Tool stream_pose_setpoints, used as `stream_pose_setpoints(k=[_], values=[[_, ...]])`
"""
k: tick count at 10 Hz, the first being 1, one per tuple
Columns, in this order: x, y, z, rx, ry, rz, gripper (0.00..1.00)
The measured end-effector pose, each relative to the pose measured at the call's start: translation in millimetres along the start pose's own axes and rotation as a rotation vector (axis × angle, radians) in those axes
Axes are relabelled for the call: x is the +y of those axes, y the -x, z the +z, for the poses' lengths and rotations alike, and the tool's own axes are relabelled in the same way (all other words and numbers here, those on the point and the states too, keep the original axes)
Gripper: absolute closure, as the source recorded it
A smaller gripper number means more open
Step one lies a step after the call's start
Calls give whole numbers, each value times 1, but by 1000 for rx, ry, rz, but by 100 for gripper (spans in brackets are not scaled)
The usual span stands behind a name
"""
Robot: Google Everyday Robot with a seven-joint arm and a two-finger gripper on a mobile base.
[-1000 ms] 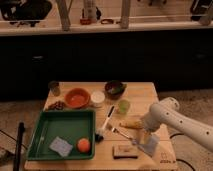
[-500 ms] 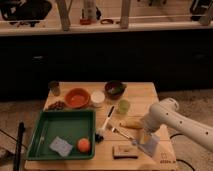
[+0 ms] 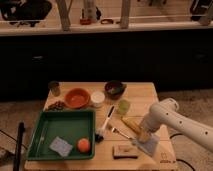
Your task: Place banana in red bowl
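Note:
The banana [image 3: 130,124] is small and yellow and lies on the wooden table [image 3: 145,95], right of centre. My gripper [image 3: 143,134] hangs from the white arm [image 3: 172,117] that reaches in from the right. It is down at the banana's near right end and hides that end. The red bowl [image 3: 77,98] is shallow and orange-red. It stands empty at the back left of the table, well apart from the banana and the gripper.
A green tray [image 3: 42,131] at the front left holds an orange fruit [image 3: 83,145] and a blue sponge [image 3: 62,146]. A white cup [image 3: 97,98], a dark bowl [image 3: 115,88], a green cup [image 3: 123,106], a brush [image 3: 106,124], a fork [image 3: 116,132], a block [image 3: 124,151] and a blue cloth [image 3: 149,146] surround the banana.
The arm has hardly moved and is still at the banana's end. The banana has turned and the bowl has not moved.

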State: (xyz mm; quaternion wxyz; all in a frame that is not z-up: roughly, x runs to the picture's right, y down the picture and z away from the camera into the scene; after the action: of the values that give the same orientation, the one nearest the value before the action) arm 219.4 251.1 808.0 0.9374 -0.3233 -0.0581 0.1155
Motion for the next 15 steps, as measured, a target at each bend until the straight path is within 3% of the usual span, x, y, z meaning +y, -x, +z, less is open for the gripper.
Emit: stream_pose_setpoints(k=[10, 11, 15], values=[[-19, 30, 5, -32, 10, -7, 22], [-20, 33, 7, -32, 10, -3, 29], [-27, 45, 19, -45, 29, -4, 73]])
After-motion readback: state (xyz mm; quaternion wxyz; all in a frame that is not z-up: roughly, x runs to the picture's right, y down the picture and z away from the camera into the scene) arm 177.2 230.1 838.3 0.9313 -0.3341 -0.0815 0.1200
